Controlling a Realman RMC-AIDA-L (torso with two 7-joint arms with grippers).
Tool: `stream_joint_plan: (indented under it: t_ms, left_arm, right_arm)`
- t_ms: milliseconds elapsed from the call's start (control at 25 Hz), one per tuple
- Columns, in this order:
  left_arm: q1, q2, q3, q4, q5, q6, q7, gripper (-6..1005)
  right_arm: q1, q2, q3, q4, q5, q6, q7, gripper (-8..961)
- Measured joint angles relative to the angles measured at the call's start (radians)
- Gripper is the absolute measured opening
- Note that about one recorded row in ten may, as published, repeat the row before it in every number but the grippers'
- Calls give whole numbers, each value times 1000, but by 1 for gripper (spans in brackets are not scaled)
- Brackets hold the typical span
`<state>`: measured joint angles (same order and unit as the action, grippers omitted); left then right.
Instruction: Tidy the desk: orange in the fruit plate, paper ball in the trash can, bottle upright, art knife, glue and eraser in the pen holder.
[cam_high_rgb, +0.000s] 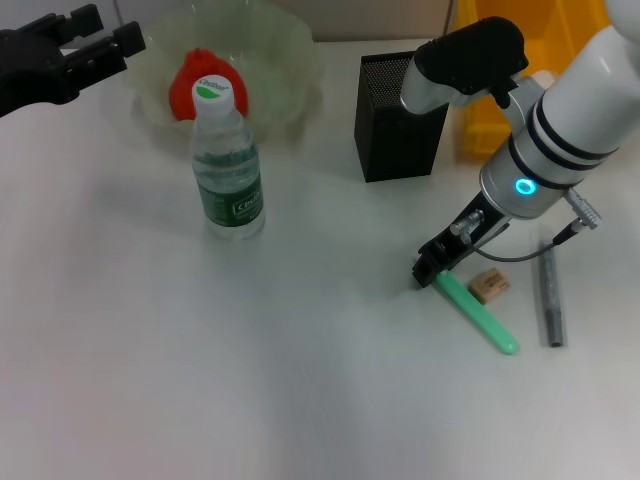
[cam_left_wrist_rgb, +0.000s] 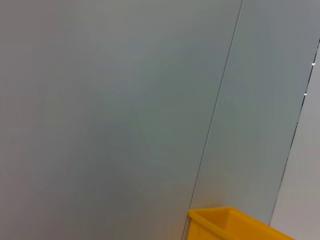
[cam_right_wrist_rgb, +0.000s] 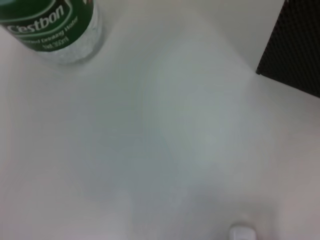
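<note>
The trash can (cam_high_rgb: 520, 60) fills the upper right of the head view, mostly hidden behind the right arm; the left wrist view shows only one yellow corner of it (cam_left_wrist_rgb: 235, 225) against a bare wall. The fruit plate (cam_high_rgb: 290, 60) sits at upper centre-left with the orange (cam_high_rgb: 185, 85) inside it. The pen holder (cam_high_rgb: 385, 125) stands upright right of centre; the right wrist view catches just its mesh edge (cam_right_wrist_rgb: 295, 50). The bottle (cam_high_rgb: 228, 165) stands upright in front of the plate; only the right wrist view makes its green label (cam_right_wrist_rgb: 47, 25) readable.

The left gripper (cam_high_rgb: 95, 45) hangs at the upper left, fingers spread and empty. The right gripper (cam_high_rgb: 436, 272) is low at centre-right, at the green glue stick (cam_high_rgb: 480, 312); whether it grasps cannot be told. The grey art knife (cam_high_rgb: 552, 295) lies far right, and the eraser (cam_high_rgb: 489, 285) lies just beside the glue.
</note>
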<state>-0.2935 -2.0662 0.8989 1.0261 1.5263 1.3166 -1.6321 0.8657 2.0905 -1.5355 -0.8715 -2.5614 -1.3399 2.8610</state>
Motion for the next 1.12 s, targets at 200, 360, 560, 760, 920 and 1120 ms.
stream_joint_plan:
  t_ms: [200, 360, 560, 760, 920, 1120]
  left_arm:
    - [-1, 0, 0, 0, 0, 0, 0, 698]
    - [-1, -1, 0, -1, 0, 0, 0, 698]
    - [0, -2, 0, -2, -3, 0, 0, 698]
    - [0, -1, -3, -2, -3, 0, 0, 698]
    - [1, -1, -11, -2, -4, 1, -2, 698]
    - [-1, -1, -23, -3, -5, 0, -2, 698]
  right_arm:
    - [1, 0, 0, 4, 0, 1, 0, 346]
    - [1, 0, 0, 6, 0, -1, 1, 309]
    - [0, 0, 8, 10, 0, -1, 0, 241]
    - [-47, -9, 71, -84, 75, -61, -51, 173]
    - [-144, -11, 321, -253, 216, -172, -190, 173]
    - [-220, -14, 579, -253, 449, -180, -400, 174]
